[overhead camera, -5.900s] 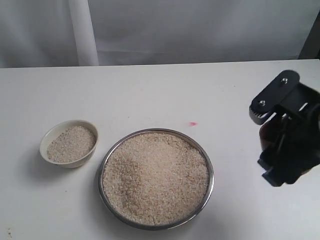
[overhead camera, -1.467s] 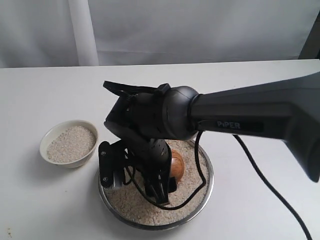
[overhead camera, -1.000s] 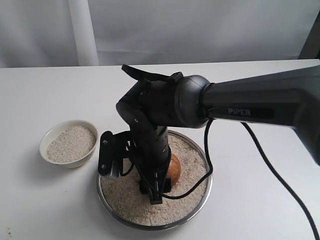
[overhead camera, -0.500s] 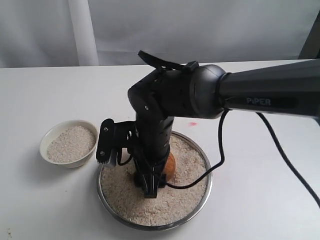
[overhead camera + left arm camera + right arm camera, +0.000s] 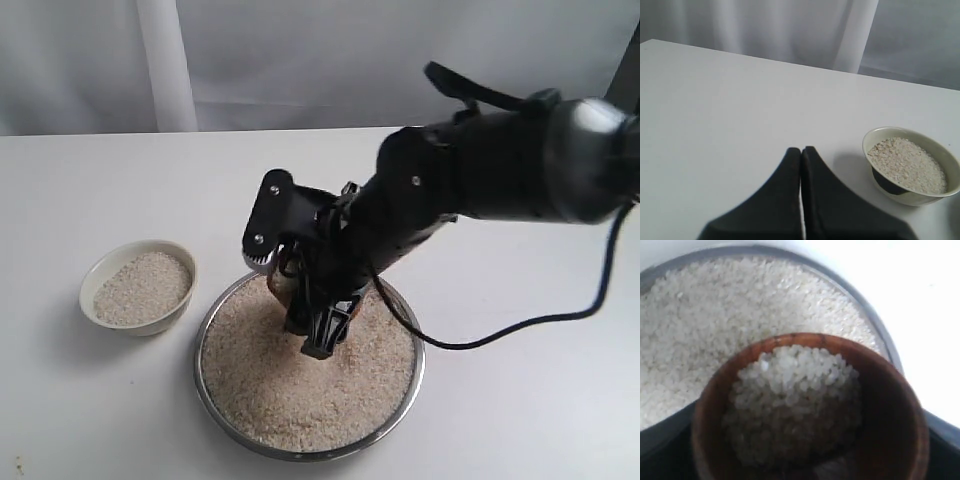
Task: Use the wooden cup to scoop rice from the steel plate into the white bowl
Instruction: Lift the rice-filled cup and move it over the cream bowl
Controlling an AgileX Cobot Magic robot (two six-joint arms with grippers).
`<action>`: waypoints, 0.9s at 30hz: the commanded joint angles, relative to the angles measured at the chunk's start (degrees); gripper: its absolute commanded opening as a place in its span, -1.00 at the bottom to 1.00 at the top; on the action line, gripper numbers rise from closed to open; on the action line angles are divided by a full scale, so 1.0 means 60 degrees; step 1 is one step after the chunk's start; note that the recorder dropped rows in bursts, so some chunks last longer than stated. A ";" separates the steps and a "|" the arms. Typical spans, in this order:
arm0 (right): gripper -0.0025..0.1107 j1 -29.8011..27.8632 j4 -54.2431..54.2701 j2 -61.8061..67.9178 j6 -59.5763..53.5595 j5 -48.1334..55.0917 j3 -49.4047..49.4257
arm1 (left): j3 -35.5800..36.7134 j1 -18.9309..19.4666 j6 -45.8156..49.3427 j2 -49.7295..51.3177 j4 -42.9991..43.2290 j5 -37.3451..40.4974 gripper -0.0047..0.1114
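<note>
Right gripper (image 5: pixel 312 325), risen, clamped on wooden cup (image 5: pixel 890 405) of rice (image 5: pixel 795 390) over steel plate (image 5: pixel 421 365); left gripper (image 5: pixel 801 160) closed; white table (image 5: pixel 520 400), pale curtain (image 5: pixel 300 60).

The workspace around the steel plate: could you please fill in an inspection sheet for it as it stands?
Surface: white table, plain and flat.
Job's things: steel plate heaped with rice; white bowl partly filled with rice, beside the plate and apart from it; wooden cup holding rice, over the plate.
Clutter: a few tiny specks near the table's edge.
Grippers: right gripper shut on the wooden cup; left gripper shut, empty, near the white bowl.
Cables: black cable looping over the table beside the plate.
Surroundings: pale curtain behind the table.
</note>
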 commanded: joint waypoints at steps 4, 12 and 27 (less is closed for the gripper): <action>-0.96 -0.0195 0.1774 -0.1045 -0.1154 -0.3043 0.1745 | -0.0033 -0.0062 -0.0017 0.0004 -0.0055 -0.0057 -0.92; -0.96 -0.0094 0.1176 -0.0972 -0.1156 -0.1730 -0.0090 | -0.0033 -0.0062 -0.0017 0.0004 -0.0055 -0.0057 -0.92; -0.96 0.1858 -0.6064 0.2835 0.2200 0.0660 -0.6455 | -0.0033 -0.0062 -0.0017 0.0004 -0.0055 -0.0057 -0.92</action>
